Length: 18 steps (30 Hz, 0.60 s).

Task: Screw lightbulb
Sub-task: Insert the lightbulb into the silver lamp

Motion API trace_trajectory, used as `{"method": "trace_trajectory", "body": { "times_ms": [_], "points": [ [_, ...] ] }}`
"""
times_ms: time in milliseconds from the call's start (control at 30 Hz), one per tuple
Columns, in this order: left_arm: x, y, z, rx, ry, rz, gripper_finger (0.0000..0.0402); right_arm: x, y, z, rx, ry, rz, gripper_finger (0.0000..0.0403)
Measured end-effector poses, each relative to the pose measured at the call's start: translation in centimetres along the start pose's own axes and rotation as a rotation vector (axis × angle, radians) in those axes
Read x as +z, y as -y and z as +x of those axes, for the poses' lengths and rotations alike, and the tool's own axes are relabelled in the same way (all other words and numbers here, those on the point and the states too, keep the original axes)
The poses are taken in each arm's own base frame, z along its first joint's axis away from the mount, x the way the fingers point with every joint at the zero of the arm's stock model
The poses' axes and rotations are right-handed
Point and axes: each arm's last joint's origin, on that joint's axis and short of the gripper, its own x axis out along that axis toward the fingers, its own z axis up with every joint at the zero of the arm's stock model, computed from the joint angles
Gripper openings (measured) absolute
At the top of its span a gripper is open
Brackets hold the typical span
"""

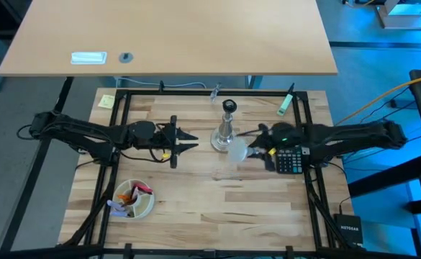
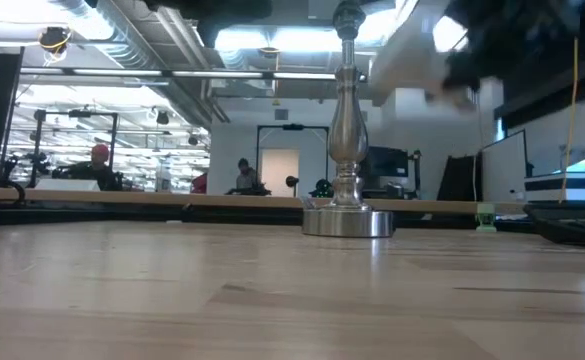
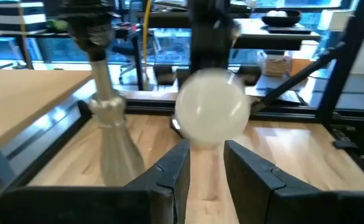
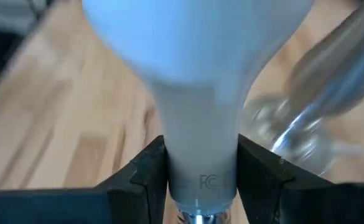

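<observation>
— Where did we find the bulb (image 1: pixel 237 150)?

— Just right of the frame's centre in the high view, held off the surface (image 1: pixel 196 208) by the right tool (image 1: pixel 252 152). In the right wrist view we saw both fingers (image 4: pixel 145 171) clenched on the bulb's neck, with the globe pointing away from the wrist and the silvery base showing at the frame's bottom edge.

— And the stand (image 1: pixel 226 129)?

— It stood upright just left of and above the bulb in the high view, near the frame's centre. The low view showed its round foot flat on the surface at centre frame.

— What about the left tool (image 1: pixel 193 142)?

— It sat left of the stand in the high view, pointing toward it. In the left wrist view we saw its fingers (image 3: pixel 169 174) apart, grasping nothing, with the bulb ahead at centre frame and the stand at left.

— Anything else?

— A bowl (image 1: pixel 133 199) lay at lower left.
</observation>
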Motion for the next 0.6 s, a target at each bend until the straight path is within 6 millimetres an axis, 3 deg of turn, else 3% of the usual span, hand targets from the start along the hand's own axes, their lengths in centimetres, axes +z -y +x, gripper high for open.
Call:
{"method": "trace_trajectory", "body": {
  "times_ms": [233,433,600],
  "points": [
    [-0.1,-1.6,1.1,0.069,0.028,-0.069,0.0103,2.8,-0.2,-5.3,-0.104,0.249,-0.029,0.0152],
    [0.2,-3.4,3.2,0.085,0.096,-0.110,0.0185,3.3,-0.2,-7.1,-0.173,0.319,-0.056,0.0152],
    [0.4,-4.9,7.1,0.134,0.052,-0.107,0.0254,3.9,-0.3,-7.8,-0.176,0.347,-0.064,0.0152]
  ]
}}
